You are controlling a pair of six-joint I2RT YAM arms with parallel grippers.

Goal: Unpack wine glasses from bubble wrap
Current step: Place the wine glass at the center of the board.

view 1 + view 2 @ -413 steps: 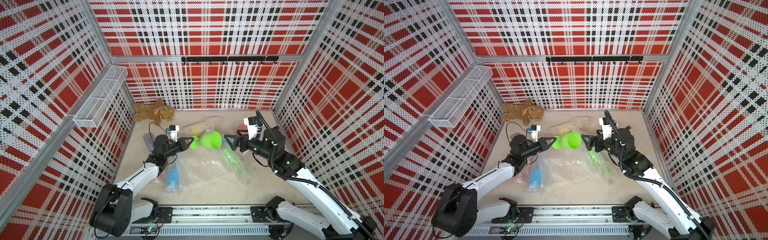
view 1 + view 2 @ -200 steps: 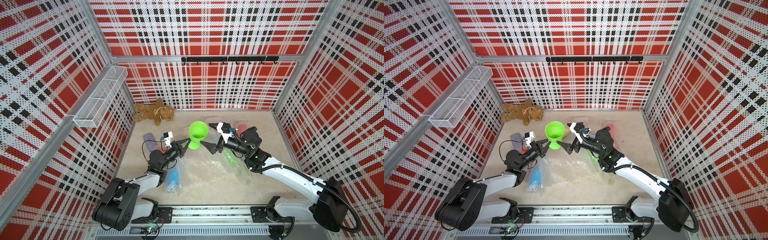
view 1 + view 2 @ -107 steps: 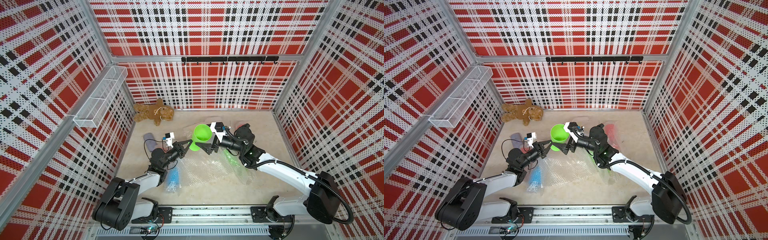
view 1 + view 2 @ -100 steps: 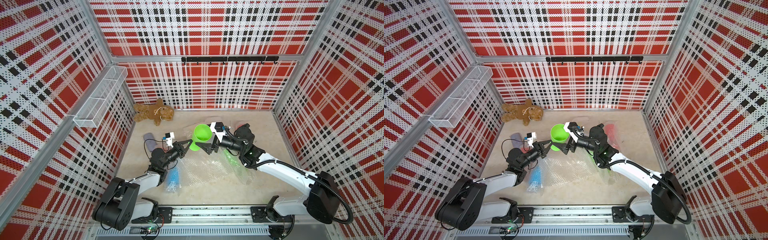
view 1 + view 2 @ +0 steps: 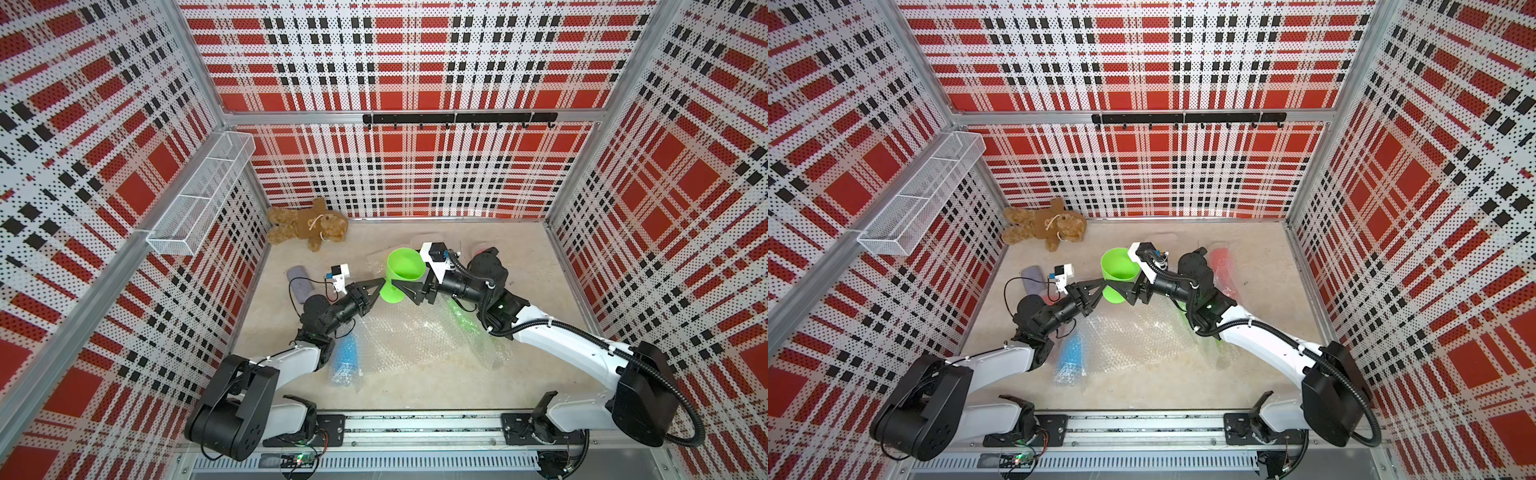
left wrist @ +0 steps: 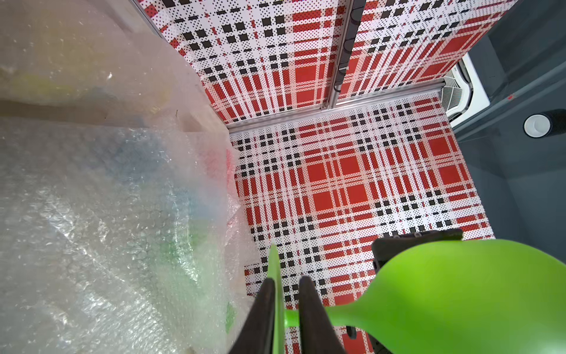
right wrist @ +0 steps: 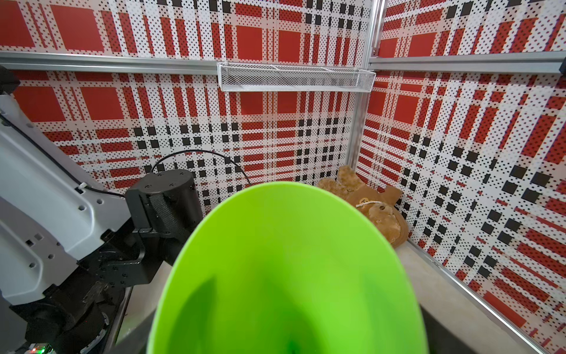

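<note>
Left gripper (image 5: 379,284): fingers parted a touch, and the goblet's round foot sits edge-on between them, one finger against it, a sliver of gap at the other.
Right gripper (image 5: 409,287): facing the left one, jaws spread wide either side of the bowl's base; whether they press on it cannot be told.
Green goblet (image 5: 405,264): right between the two grippers, mouth upward, and it fills the right wrist view, hiding those jaws.
Loose bubble wrap (image 5: 407,336): flat on the table (image 5: 519,266) just below both grippers.
Blue bundle (image 5: 344,357): wrapped, on the near side of the left gripper, partly under that forearm.
Green bundle (image 5: 463,320): wrapped, on the near side of the right gripper, its arm crossing over it.
Red bundle (image 5: 1221,262): wrapped, just past the right gripper's wrist joint, away from the goblet.
Grey case (image 5: 300,282): close beside the left gripper's wrist.
Teddy bear (image 5: 307,224): well beyond the left gripper, in the back corner.
</note>
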